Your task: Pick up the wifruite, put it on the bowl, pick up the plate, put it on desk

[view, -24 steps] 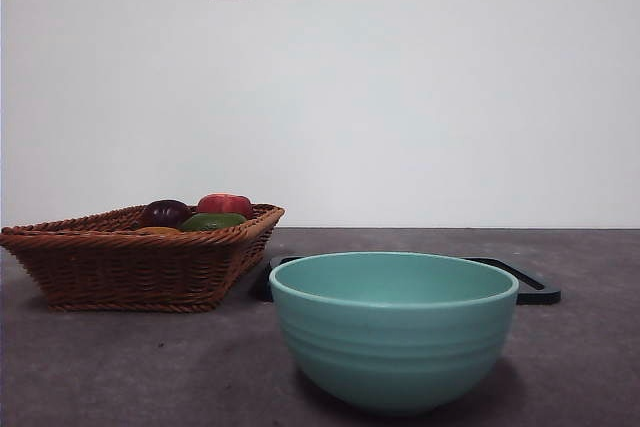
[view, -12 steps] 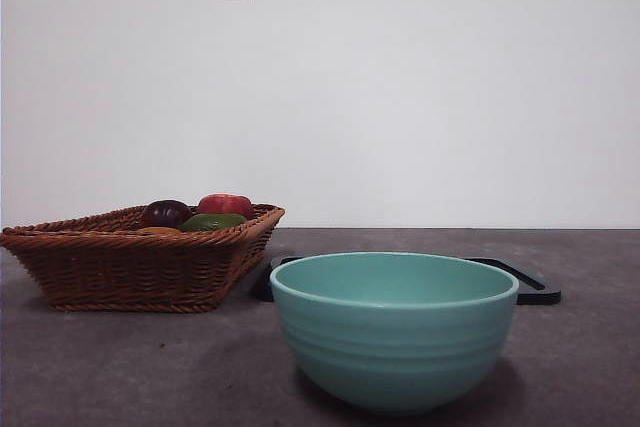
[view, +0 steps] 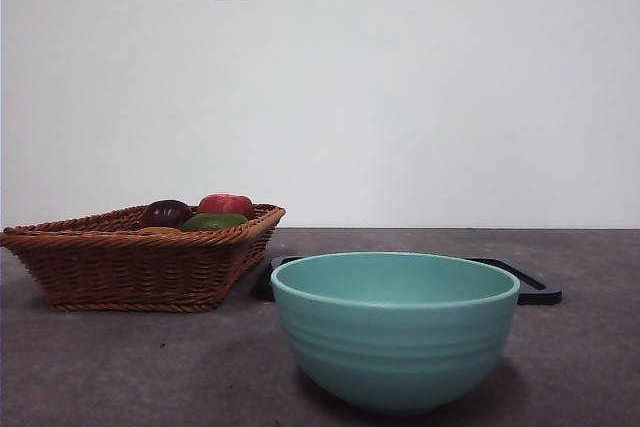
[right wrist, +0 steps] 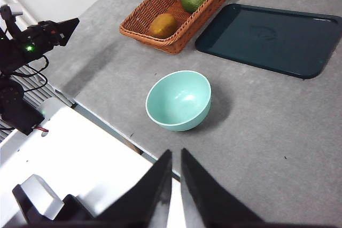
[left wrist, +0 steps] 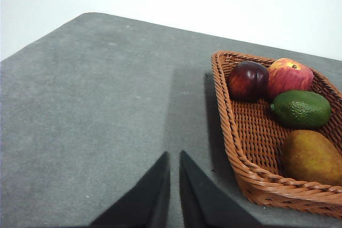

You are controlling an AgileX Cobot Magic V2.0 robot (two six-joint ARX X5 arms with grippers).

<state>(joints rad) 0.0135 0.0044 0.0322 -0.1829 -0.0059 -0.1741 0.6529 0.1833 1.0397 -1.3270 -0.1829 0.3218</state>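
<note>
The wifruite point(left wrist: 311, 157) is an orange-brown oval lying in the wicker basket point(left wrist: 230, 132), next to a green fruit; it also shows as the wifruite point(right wrist: 163, 25) from above and barely over the basket rim as the wifruite point(view: 158, 231). The teal bowl point(view: 394, 332) stands empty on the desk point(view: 120, 367), near the front. Behind it lies the plate point(right wrist: 267, 38), a dark flat rectangular tray. My left gripper point(left wrist: 174, 154) hovers shut over bare desk beside the basket. My right gripper point(right wrist: 176, 152) is shut and held high above the desk's near edge, well clear of the bowl point(right wrist: 179, 100).
In the basket point(view: 140, 262) lie also a dark purple fruit point(left wrist: 248, 80), a red apple point(left wrist: 289, 76) and a green fruit point(left wrist: 300, 108). The left arm point(right wrist: 32, 41) shows off the desk's side. A white surface point(right wrist: 69, 153) borders the desk's near edge.
</note>
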